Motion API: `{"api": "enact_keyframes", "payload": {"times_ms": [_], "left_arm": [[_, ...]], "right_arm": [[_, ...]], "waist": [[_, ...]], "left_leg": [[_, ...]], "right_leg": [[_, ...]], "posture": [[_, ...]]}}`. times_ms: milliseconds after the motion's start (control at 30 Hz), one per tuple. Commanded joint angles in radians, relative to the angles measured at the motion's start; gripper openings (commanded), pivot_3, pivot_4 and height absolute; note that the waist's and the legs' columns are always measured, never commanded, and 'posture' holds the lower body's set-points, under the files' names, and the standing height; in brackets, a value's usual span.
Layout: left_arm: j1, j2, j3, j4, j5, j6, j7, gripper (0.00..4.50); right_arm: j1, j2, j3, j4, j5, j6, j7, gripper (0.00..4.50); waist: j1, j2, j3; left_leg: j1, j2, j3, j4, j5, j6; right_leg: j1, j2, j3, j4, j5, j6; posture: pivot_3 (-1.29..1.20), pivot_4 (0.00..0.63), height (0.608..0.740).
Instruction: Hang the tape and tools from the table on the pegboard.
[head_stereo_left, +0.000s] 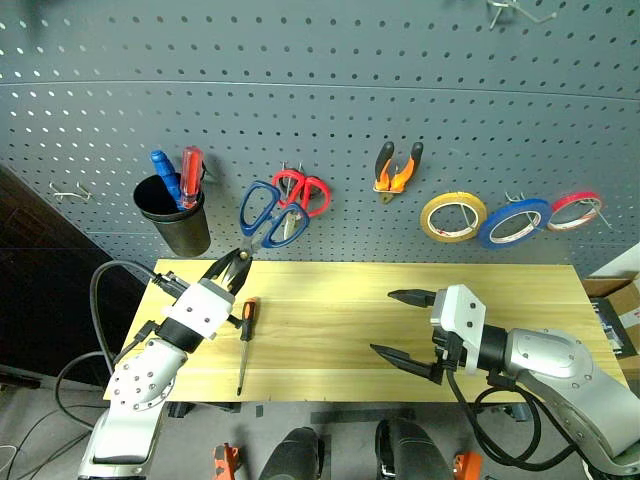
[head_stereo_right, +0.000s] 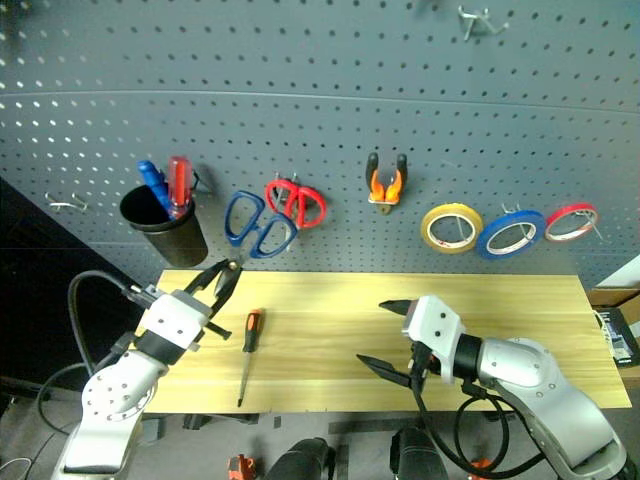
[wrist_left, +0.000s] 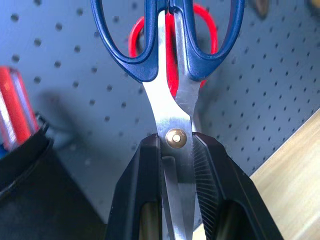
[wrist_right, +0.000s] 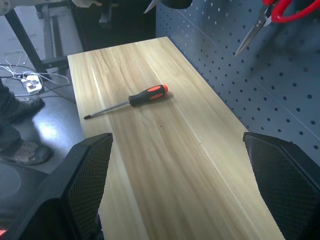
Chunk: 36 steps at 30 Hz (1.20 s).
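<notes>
Scissors (head_stereo_left: 262, 214) with blue handles, clamped at the pivot by the left pincer (head_stereo_left: 236, 266), overlap the red scissors (head_stereo_left: 305, 190) on the pegboard (head_stereo_left: 330, 90); right pincer (head_stereo_left: 400, 325) gapes wide over the counter (head_stereo_left: 330, 330).

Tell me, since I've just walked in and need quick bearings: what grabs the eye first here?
The left end effector holds blue-handled scissors by the blades, raised against the pegboard beside the red scissors. On the table lies one orange-and-black screwdriver. The right end effector hovers wide open over bare wood.
</notes>
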Motion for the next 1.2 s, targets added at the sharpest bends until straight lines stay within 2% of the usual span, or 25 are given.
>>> {"api": "enact_keyframes", "payload": {"times_ms": [33,333,700,1200], "left_arm": [[-0.028,-0.005,-0.012,0.015,0.006,-0.040,-0.004,0.55],[-0.135,-0.020,-0.067,0.117,0.029,-0.093,-0.008,0.55],[-0.152,-0.022,-0.089,0.196,0.040,-0.120,-0.020,0.55],[-0.193,-0.053,-0.099,0.212,0.067,-0.080,-0.003,0.55]], "right_arm": [[0.008,0.000,-0.010,-0.039,-0.002,-0.014,-0.001,4.50],[-0.012,0.026,-0.015,-0.053,0.010,-0.009,-0.023,4.50],[-0.123,0.096,-0.038,-0.092,0.015,0.006,-0.102,4.50],[-0.125,0.102,-0.020,-0.090,-0.018,0.001,-0.119,4.50]], "waist": [[0.000,0.000,-0.001],[-0.002,0.000,-0.005],[-0.013,0.000,-0.007],[-0.032,0.001,-0.007]], "left_leg": [[0.000,0.000,0.000,0.000,0.000,0.000],[0.000,0.000,-0.001,0.001,0.000,0.000],[0.000,0.000,0.000,0.002,0.000,0.000],[0.000,0.000,-0.001,0.002,0.000,0.000]], "right_leg": [[0.000,0.000,0.000,0.000,0.000,0.000],[0.000,0.000,-0.001,0.001,0.000,0.000],[0.000,0.000,-0.002,0.001,0.001,-0.001],[0.000,-0.001,-0.009,0.001,0.001,-0.001]], "posture": [[0.07,0.175,0.740],[0.04,0.173,0.740],[0.02,0.182,0.740],[0.01,0.181,0.740]]}}
